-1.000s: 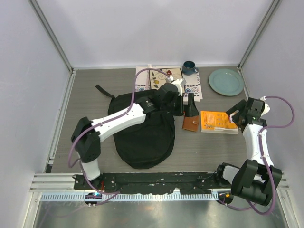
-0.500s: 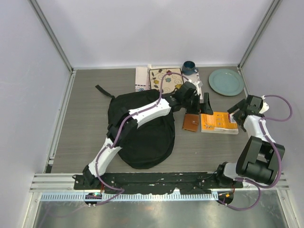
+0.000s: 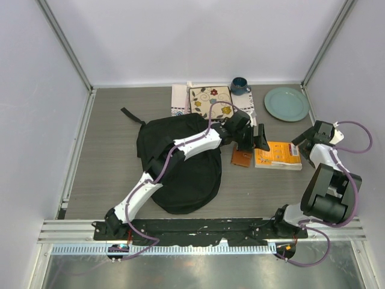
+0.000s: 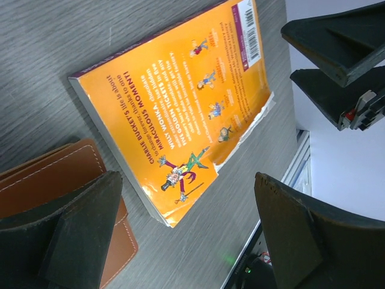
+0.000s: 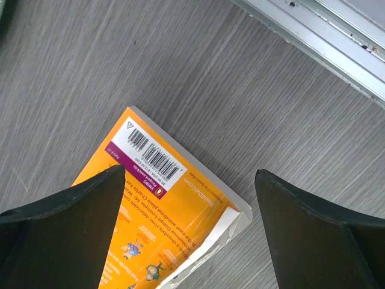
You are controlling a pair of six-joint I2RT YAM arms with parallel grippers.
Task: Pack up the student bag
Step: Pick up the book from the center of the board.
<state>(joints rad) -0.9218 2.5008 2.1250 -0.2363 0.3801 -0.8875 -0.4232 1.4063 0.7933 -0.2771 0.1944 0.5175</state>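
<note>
The student bag (image 3: 192, 174) lies flat on the table, black and rounded, with my left arm stretched across it. An orange paperback (image 3: 278, 155) lies to its right, back cover up, with a brown wallet (image 3: 241, 158) against its left side. My left gripper (image 3: 257, 139) hovers open over the book's left end; in its wrist view the left gripper (image 4: 186, 180) straddles the book (image 4: 180, 108) corner and the wallet (image 4: 54, 180). My right gripper (image 3: 305, 144) hangs open over the book's right end, where the right gripper (image 5: 189, 180) frames the book's torn corner (image 5: 162, 217). Neither gripper holds anything.
At the back of the table are a floral patterned book (image 3: 210, 101) on a white cloth (image 3: 180, 99), a dark blue mug (image 3: 239, 85) and a green plate (image 3: 286, 103). A metal rail (image 5: 313, 42) runs along the table's right edge, close to the right gripper.
My left arm has reached further right, from the bag's top edge past the wallet to the book's left end. The right gripper has drawn back slightly toward the right rail.
</note>
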